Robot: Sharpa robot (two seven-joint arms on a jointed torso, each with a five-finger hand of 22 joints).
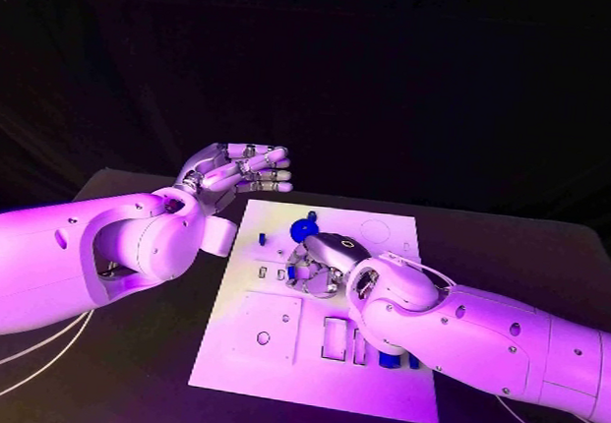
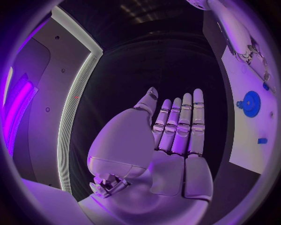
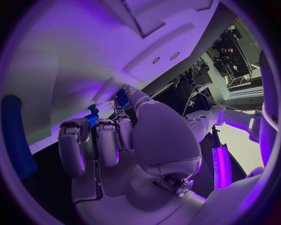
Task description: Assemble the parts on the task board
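A: The left hand (image 1: 235,169) is lifted off the black counter (image 1: 530,251) beside the far left corner of the white rectangular task board (image 1: 281,353), palm bare, fingers straight and side by side.

B: The right hand (image 1: 324,262) is down at the board's middle, fingers curled on a small blue part (image 3: 122,97). A round blue gear-like part (image 1: 304,230) sits near the far edge.
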